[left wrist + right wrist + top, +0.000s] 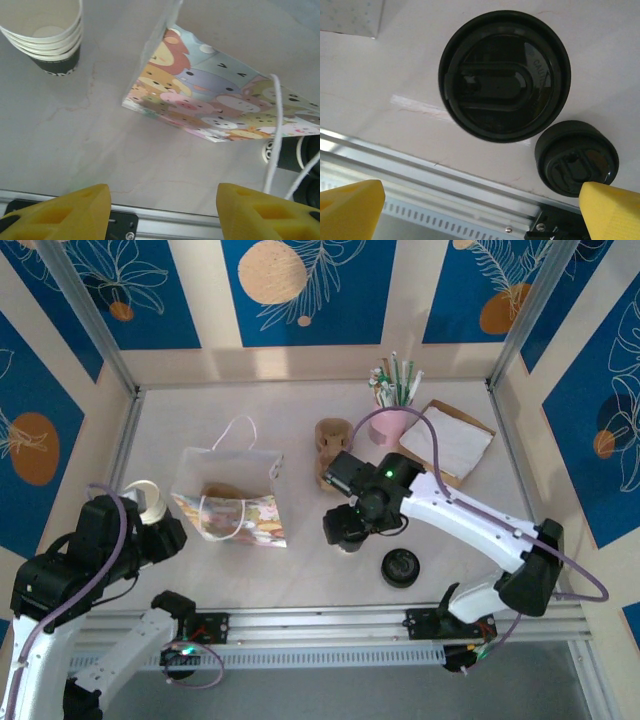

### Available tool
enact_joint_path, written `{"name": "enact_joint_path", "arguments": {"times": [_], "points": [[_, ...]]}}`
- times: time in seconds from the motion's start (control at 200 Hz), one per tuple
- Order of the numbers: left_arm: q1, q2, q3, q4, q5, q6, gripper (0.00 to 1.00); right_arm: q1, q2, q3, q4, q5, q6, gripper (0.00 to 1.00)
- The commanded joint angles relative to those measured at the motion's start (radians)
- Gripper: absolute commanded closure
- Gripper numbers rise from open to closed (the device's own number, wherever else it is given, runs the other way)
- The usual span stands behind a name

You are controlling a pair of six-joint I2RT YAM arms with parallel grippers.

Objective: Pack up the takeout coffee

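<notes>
1. The left gripper [165, 212] has blocky yellow plastic fingers [70, 212], one in each bottom corner of the left wrist view. They are parted with a clear gap, hold nothing and touch nothing.
2. The right gripper [480, 207] has the same yellow fingers [350, 207], also in the bottom corners of its wrist view. They are spread wide and empty.
3. The takeout coffee [505, 80] sits in the upper middle of the right wrist view, seen from straight above. What shows is its glossy black round lid, with a moulded oval recess and raised lettering, and this hides the cup body. Neither finger touches it.
4. A loose black lid [576, 157] of the same shape lies flat at lower right, near the right-hand fingertip.
5. In the upper left of the left wrist view is a stack of paper cups [45, 30]. The cream rims are nested, and the lowest cup has a dark band.
6. From the centre to the right of that view is a paper bag [210, 100], smooth, printed with pastel cartoon animals and fitted with white cord handles.
7. Everything rests on a pale, matte, faintly veined table [75, 140], which is edged by a ribbed metal rail [420, 170].
</notes>
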Motion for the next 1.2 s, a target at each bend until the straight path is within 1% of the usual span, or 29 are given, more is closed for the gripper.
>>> {"name": "enact_joint_path", "arguments": {"times": [0.0,0.095,0.15,0.215,0.3,0.48,0.715,0.82,0.97,1.195], "points": [[-0.005,-0.004,-0.026,-0.05,-0.075,-0.004,0.43,-0.01,0.027,0.024,-0.021,0.023,-0.058,0.0],[-0.005,-0.017,-0.075,-0.045,-0.084,-0.015,0.44,-0.026,0.052,0.025,0.003,0.007,-0.095,0.01],[-0.004,-0.02,-0.11,-0.031,-0.071,-0.023,0.45,-0.042,0.065,0.028,0.011,0.002,-0.112,0.01],[-0.004,-0.023,-0.146,-0.012,-0.053,-0.035,0.48,-0.061,0.077,0.032,0.014,0.001,-0.127,0.01],[-0.004,-0.035,-0.187,0.006,-0.039,-0.053,0.51,-0.09,0.088,0.036,0.011,-0.008,-0.125,0.01],[-0.002,-0.061,-0.263,0.024,-0.052,-0.077,0.56,-0.098,0.098,0.024,0.047,-0.043,-0.125,0.0],[0.008,-0.058,-0.316,0.073,-0.074,-0.083,0.57,-0.109,0.154,0.055,0.037,-0.031,-0.172,0.05],[0.022,-0.046,-0.328,0.101,-0.067,-0.076,0.58,-0.118,0.171,0.063,0.033,-0.033,-0.19,0.07],[0.066,-0.02,-0.346,0.154,-0.03,-0.047,0.59,-0.12,0.206,0.084,0.011,-0.029,-0.21,0.09],[0.19,0.007,-0.369,0.213,0.068,0.028,0.61,-0.118,0.236,0.094,0.001,-0.028,-0.217,0.13]]}}
